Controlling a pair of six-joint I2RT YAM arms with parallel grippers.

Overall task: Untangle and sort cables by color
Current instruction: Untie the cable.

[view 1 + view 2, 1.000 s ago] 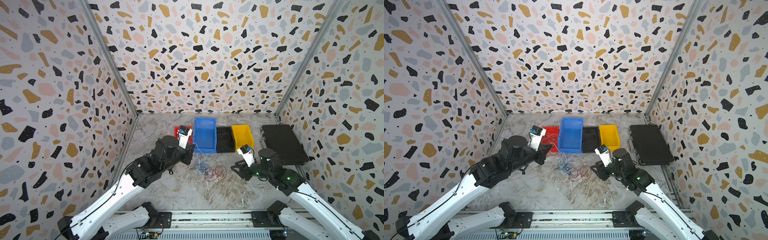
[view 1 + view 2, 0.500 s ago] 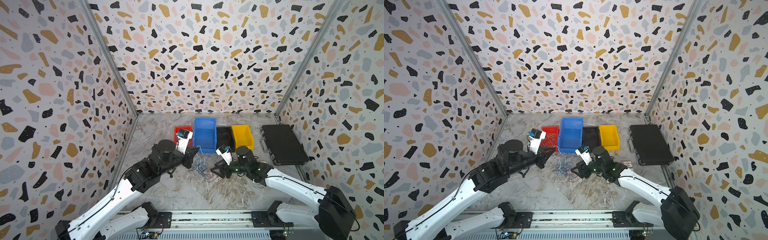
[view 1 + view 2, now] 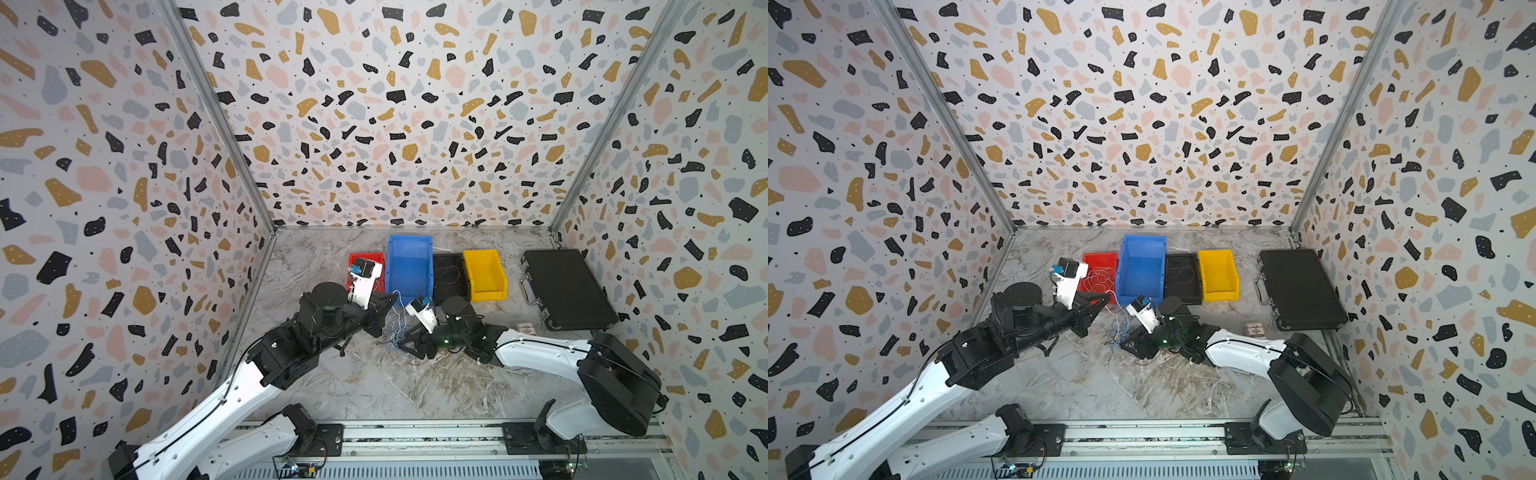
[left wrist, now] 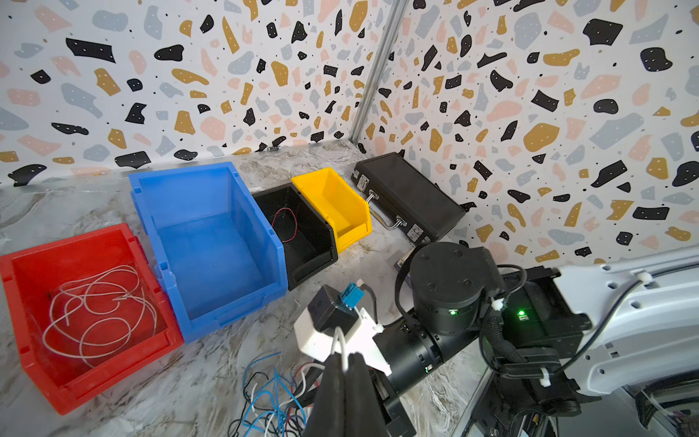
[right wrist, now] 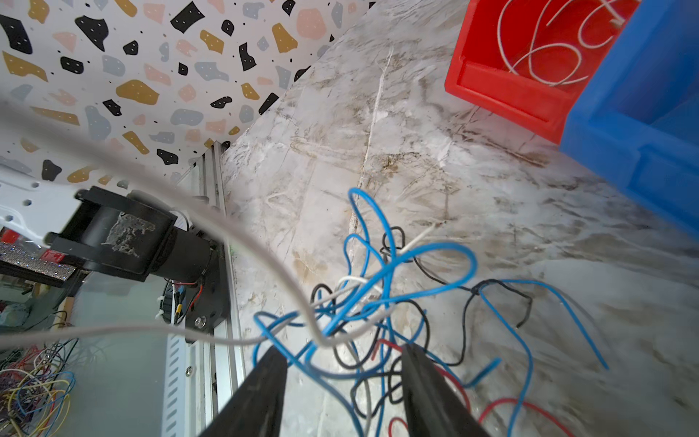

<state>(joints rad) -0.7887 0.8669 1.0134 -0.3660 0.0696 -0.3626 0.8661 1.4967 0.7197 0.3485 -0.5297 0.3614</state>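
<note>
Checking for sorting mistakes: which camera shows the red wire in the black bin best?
The left wrist view: the red wire is a clear loop on the floor of the black bin. In both top views the wire is only a faint thin line. The right wrist view misses that bin.

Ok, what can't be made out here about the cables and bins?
- Tangle of thin blue, black, red and white cables: both top views, strands too thin to count; right gripper covers part.
- Same tangle, left wrist view: cut by frame edge, behind left gripper.
- Red plastic bin: a top view, wrist camera hides most.
- White cable, right wrist view: blurred near lens.
</note>
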